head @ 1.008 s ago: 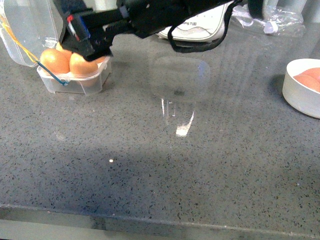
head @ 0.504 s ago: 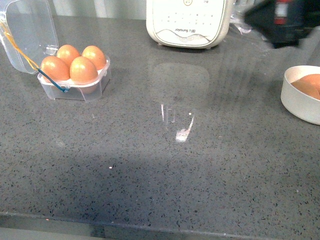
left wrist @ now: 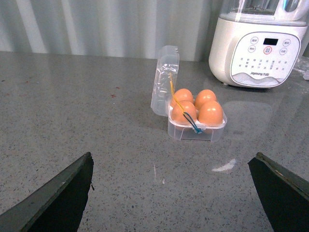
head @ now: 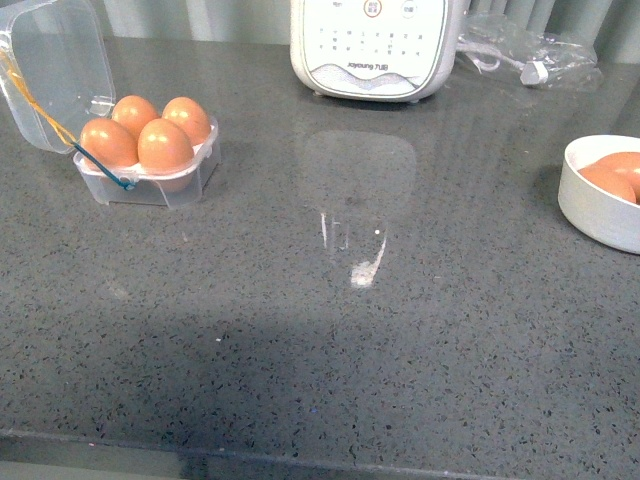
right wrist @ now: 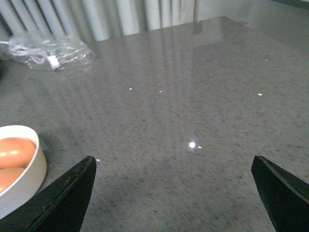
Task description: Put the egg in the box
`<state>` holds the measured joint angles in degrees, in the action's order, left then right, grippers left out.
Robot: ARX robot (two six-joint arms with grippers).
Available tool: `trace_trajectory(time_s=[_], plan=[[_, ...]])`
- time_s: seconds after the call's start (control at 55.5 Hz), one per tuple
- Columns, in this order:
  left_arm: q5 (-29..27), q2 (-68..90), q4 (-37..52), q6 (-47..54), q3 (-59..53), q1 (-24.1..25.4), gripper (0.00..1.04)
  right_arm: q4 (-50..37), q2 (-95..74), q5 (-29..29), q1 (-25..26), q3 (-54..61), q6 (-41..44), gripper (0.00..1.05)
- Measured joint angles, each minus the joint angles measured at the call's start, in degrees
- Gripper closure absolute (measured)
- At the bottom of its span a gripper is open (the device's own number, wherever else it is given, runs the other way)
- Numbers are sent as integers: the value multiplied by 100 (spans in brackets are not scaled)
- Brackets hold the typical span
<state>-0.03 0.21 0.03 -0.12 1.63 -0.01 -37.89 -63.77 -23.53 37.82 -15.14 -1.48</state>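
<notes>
The clear egg box (head: 150, 180) stands at the back left of the grey counter, its lid (head: 55, 65) open and leaning back. All its cells hold brown eggs; one egg (head: 164, 144) sits at the front right. The box also shows in the left wrist view (left wrist: 197, 129), some way ahead of my left gripper (left wrist: 176, 166), which is open and empty. My right gripper (right wrist: 174, 164) is open and empty above bare counter, next to the white bowl (right wrist: 26, 181). Neither arm shows in the front view.
A round white bowl (head: 592, 205) with brown eggs (head: 605, 180) stands at the right edge. A white kitchen appliance (head: 370, 50) stands at the back middle. A clear bag with a white cable (head: 525, 50) lies at the back right.
A moment ago a dark arm was over the box; it swept to the right and left the front view. The box now shows its eggs uncovered.
</notes>
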Motion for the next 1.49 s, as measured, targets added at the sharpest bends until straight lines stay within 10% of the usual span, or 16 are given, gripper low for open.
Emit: trace_trajectory(time_s=[0.144,0.558,1.189,1.495], plan=[[11,2,0,0,0,0,7,-662,855,-1563,278,756,74,35],[0,-2,0,0,0,0,7,1423,3733,168,-1480,1329,125,102],[-4,-2,0,0,0,0,7,2815,5416,2308,-3665,1482,144,102],[-2,0,0,0,0,0,7,3786,6347,2347,-3762,1480,149,102]])
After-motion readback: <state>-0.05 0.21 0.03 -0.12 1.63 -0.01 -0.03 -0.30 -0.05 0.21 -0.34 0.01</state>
